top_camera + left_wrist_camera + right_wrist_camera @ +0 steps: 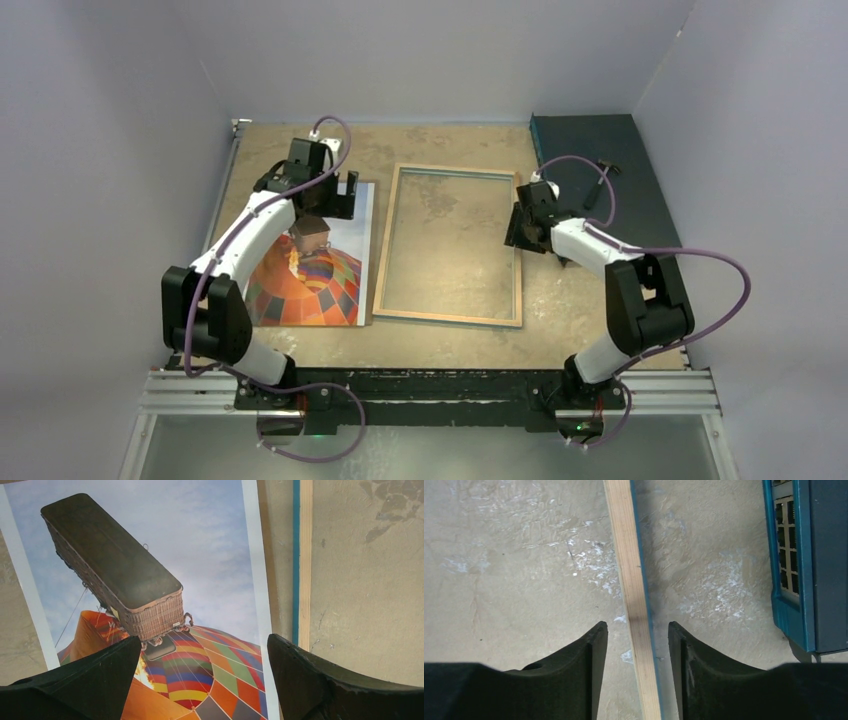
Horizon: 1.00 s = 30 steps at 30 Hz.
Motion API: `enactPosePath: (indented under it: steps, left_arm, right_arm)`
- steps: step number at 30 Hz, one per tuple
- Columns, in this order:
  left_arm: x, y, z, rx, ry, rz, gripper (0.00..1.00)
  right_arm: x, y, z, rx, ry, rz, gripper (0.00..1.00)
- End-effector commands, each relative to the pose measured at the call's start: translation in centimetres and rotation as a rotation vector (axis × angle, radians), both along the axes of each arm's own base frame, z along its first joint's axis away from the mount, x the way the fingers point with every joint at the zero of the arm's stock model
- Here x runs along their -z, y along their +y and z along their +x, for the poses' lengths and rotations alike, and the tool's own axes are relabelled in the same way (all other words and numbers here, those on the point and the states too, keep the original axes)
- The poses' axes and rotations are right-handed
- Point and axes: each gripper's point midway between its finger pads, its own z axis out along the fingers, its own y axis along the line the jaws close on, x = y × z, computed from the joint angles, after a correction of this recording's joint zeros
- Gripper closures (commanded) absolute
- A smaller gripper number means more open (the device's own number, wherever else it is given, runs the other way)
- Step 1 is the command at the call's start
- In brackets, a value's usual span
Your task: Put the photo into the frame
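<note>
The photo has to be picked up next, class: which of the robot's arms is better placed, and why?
Left. The left gripper hangs open right above the photo; the right gripper straddles the right rail of the frame.

The frame [447, 317] lies flat mid-table [300, 345], pale wood side up, bare tabletop showing through it. Just left of the frame lies the photo [322, 290], balloon side up, its right edge close beside the frame's left rail. The left gripper [336, 204] hangs over the photo's far end, left of the frame's far corner. The right gripper [519, 233] sits at the frame's right rail, towards its far half; contact cannot be made out. Right of the frame, at the far side, lies a dark teal slab [585, 140].
</note>
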Motion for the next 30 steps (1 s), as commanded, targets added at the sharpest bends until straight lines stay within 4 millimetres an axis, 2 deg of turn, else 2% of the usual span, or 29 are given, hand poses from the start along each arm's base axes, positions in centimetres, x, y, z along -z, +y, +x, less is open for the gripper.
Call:
enactPosePath:
  steps: [1, 4, 6, 7, 10, 13, 17, 20, 22, 25, 30]
  left_arm:
    - [-1.7, 0.1, -0.1, 0.013, -0.038, -0.008, 0.04]
    - [-1.9, 0.2, -0.2, 0.014, -0.035, -0.006, 0.04]
    - [-1.9, 0.5, -0.2, 0.011, -0.031, -0.009, 0.04]
    - [-1.8, 0.8, -0.2, 0.006, -0.025, -0.013, 0.04]
    - [-1.7, 2.5, 0.1, -0.022, -0.007, -0.043, 0.03]
    - [-1.9, 4.9, 0.4, -0.055, 0.009, -0.043, 0.01]
    - [-2.5, 7.7, 0.3, -0.092, 0.02, 0.011, 0.0]
    - [-2.6, 9.6, -0.3, -0.126, 0.036, 0.022, 0.0]
    - [-2.6, 10.9, -0.6, -0.127, 0.038, 0.044, 0.0]
    - [-2.1, 12.3, -1.0, -0.151, 0.053, 0.053, 0.0]
    - [-1.2, 14.3, -1.5, -0.198, 0.082, 0.092, 0.0]
  right_arm:
    - [-0.8, -0.9, 0.7, 0.053, -0.028, -0.051, 0.46]
    - [-2.9, -1.0, 1.2, 0.085, -0.085, -0.079, 0.35]
    - [-5.1, 0.1, 1.6, 0.081, -0.152, -0.104, 0.29]
    - [-6.2, 1.3, 1.8, 0.063, -0.181, -0.1, 0.27]
    - [-7.8, 6.6, 2.0, -0.018, -0.214, -0.04, 0.22]
    - [-8.0, 13.3, 1.8, -0.119, -0.217, 0.013, 0.2]
    - [-6.5, 22.3, 1.4, -0.256, -0.189, 0.02, 0.2]
    - [-4.9, 27.2, 1.1, -0.33, -0.164, -0.001, 0.21]
    - [-3.5, 29.7, 1.0, -0.37, -0.157, -0.017, 0.21]
    - [-2.4, 31.8, 1.1, -0.398, -0.154, -0.018, 0.24]
    - [-0.3, 32.6, 0.6, -0.418, -0.138, -0.039, 0.31]
